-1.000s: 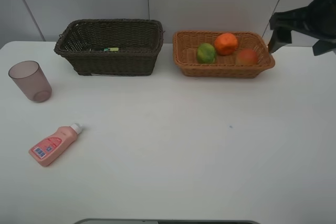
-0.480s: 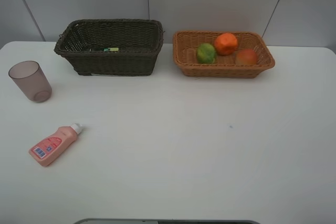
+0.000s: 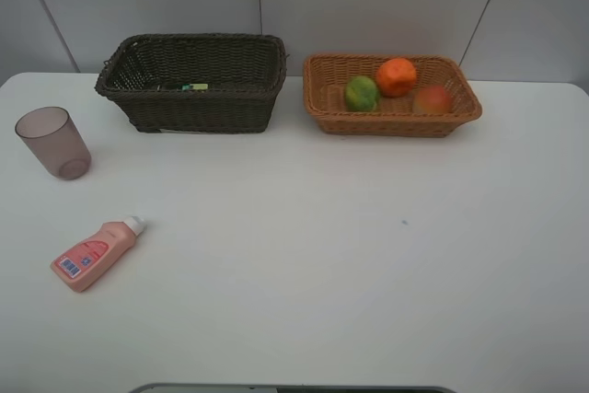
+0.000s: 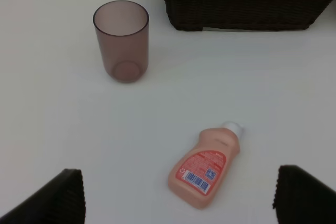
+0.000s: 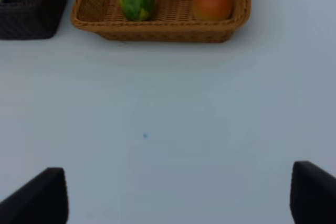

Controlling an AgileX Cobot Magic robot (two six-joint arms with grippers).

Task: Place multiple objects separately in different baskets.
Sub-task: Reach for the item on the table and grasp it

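The left end effector (image 4: 177, 177) hangs above the counter (image 3: 368, 264) with its two dark fingers (image 4: 52, 200) spread wide apart and nothing between them. Below it the pink white-capped bottle (image 4: 206, 166) lies on its side, and the translucent mauve cup (image 4: 121, 41) stands upright near it, apart from the bottle. Behind both sits the dark brown basket (image 3: 202, 112); a small green-yellow patch (image 3: 193, 86) shows inside, but what it belongs to cannot be told. The right end effector (image 5: 177, 171) is likewise spread and empty over bare counter. Beside the dark basket, the light orange-tan basket (image 3: 386, 126) holds the orange tangerine (image 3: 397, 76), the green-yellow oval fruit (image 3: 362, 93) and the red-orange round fruit (image 3: 432, 99)
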